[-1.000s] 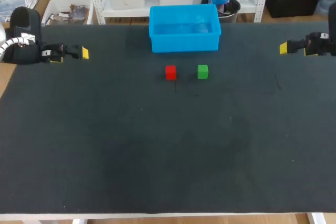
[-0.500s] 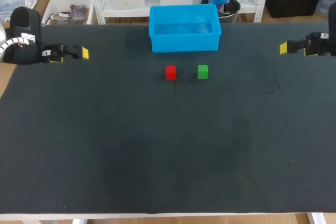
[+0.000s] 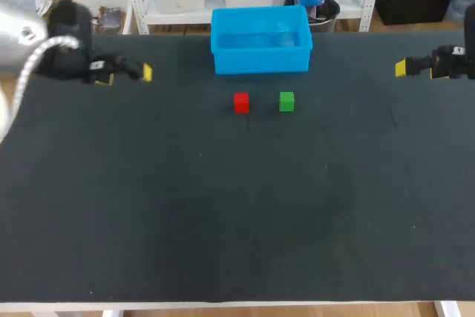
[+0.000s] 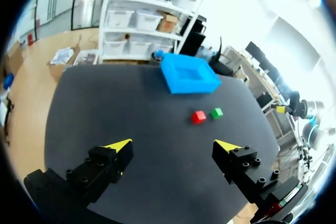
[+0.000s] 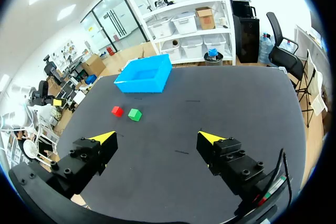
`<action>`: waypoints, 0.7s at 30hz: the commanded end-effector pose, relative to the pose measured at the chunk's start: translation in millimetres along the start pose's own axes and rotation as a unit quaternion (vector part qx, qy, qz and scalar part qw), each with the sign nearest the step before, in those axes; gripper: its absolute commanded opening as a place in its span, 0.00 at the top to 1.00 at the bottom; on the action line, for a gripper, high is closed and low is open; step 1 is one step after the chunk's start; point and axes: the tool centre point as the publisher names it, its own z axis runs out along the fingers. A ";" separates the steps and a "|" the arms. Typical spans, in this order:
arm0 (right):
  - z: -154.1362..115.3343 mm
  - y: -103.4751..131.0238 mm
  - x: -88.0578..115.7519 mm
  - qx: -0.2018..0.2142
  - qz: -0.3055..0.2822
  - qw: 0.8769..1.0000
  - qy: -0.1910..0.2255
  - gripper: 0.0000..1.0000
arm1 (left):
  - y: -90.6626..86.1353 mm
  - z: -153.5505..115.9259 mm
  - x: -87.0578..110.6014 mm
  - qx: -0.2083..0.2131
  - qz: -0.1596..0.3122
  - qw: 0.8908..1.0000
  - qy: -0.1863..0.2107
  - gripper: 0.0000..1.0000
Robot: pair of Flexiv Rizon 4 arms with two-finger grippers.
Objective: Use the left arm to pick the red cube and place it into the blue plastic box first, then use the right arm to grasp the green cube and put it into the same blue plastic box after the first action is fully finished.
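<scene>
1. Small red cube (image 3: 241,102): on my dark table top (image 3: 223,206), near the front wall of item 3.
2. Small green cube (image 3: 286,101): near the red one, to its right, not touching.
3. Open blue plastic box (image 3: 261,61): at the table's far edge, middle.
4. Left gripper (image 4: 173,145): fingers spread, far left, well apart from both cubes.
5. Right gripper (image 5: 156,138): fingers spread, at the far right edge.

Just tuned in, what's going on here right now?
Nothing is held yet. The red cube and green cube sit side by side on the table just in front of the empty blue plastic box. The left gripper is open, off to the cubes' left; the right gripper is open at the table's right edge.
</scene>
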 end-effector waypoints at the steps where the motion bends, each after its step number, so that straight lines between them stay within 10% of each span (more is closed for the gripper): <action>1: 0.1 0.0 0.0 0.000 0.000 1.000 0.000 0.00 | -18.4 21.6 -18.6 -0.097 -0.005 0.993 0.065 0.00; 21: 0.1 0.0 0.0 0.000 0.000 1.000 0.000 0.00 | -25.1 29.4 -15.3 -0.094 -0.012 0.992 0.083 0.00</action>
